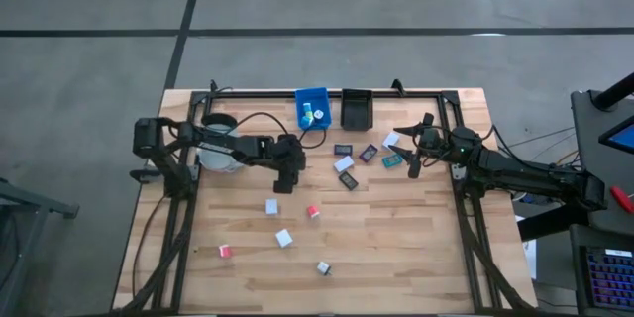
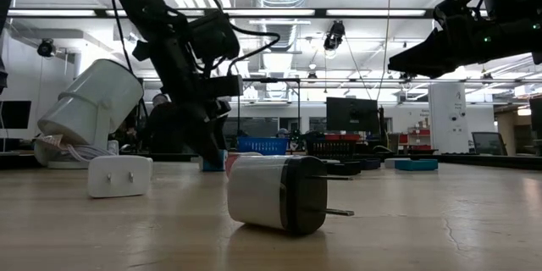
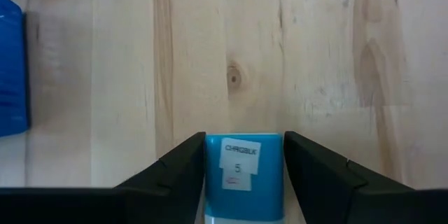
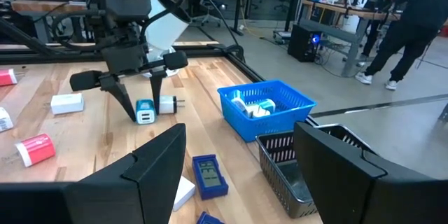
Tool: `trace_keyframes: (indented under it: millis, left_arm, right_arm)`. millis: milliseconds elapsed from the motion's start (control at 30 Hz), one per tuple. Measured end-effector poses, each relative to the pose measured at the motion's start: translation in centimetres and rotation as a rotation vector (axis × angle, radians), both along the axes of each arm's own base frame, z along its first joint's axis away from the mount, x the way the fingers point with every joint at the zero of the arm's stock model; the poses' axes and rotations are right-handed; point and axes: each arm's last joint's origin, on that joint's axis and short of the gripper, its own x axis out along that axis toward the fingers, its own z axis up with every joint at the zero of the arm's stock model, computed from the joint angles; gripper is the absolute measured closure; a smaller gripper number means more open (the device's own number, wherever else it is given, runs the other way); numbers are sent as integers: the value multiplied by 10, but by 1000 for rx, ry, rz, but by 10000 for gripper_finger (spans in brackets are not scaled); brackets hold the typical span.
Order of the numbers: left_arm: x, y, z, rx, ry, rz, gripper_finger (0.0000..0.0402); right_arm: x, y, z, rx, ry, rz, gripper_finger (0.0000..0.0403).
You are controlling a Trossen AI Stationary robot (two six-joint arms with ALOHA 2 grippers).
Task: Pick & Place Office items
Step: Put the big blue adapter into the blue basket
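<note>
A blue charger block with a white label (image 3: 242,171) sits between the fingers of my left gripper (image 3: 243,138), which points steeply down left of the table's middle (image 1: 285,182). In the right wrist view the block (image 4: 145,111) is at tabletop height, with a small white plug piece (image 4: 166,103) beside it. My right gripper (image 4: 238,182) waits open and holding nothing at the right (image 1: 408,149). White cubes (image 1: 271,206) (image 1: 284,238), red ones (image 1: 313,212) (image 1: 225,251) and several flat rectangles (image 1: 349,180) lie on the wood. My left gripper pinches the blue block's two opposite sides (image 3: 208,175) between its two fingers (image 3: 183,171), with no gap showing on either side. The fingers slant down from the table's left. The labelled face is turned toward the wrist. I cannot tell whether the block's bottom still touches the table.
A blue bin (image 1: 313,107) holding a few items and a black bin (image 1: 356,107) stand at the far edge. A large white mug (image 1: 218,149) lies tilted beside the left arm. A white charger (image 2: 119,175) and a white-and-black one (image 2: 277,193) lie near the front. People stand beyond the table (image 4: 406,21).
</note>
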Motion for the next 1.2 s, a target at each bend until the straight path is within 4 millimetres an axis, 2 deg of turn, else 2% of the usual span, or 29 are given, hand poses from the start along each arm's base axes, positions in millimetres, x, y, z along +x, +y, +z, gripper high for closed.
trace_keyframes:
  millis: [467,733,1200]
  left_arm:
    - [0,0,0,0,0,0,205]
    - [0,0,0,2,-5,-2,257]
    - [0,0,0,-5,-4,-26,248]
  right_arm:
    - [0,0,0,0,0,0,147]
    - [0,0,0,0,0,0,147]
    - [0,0,0,0,0,0,147]
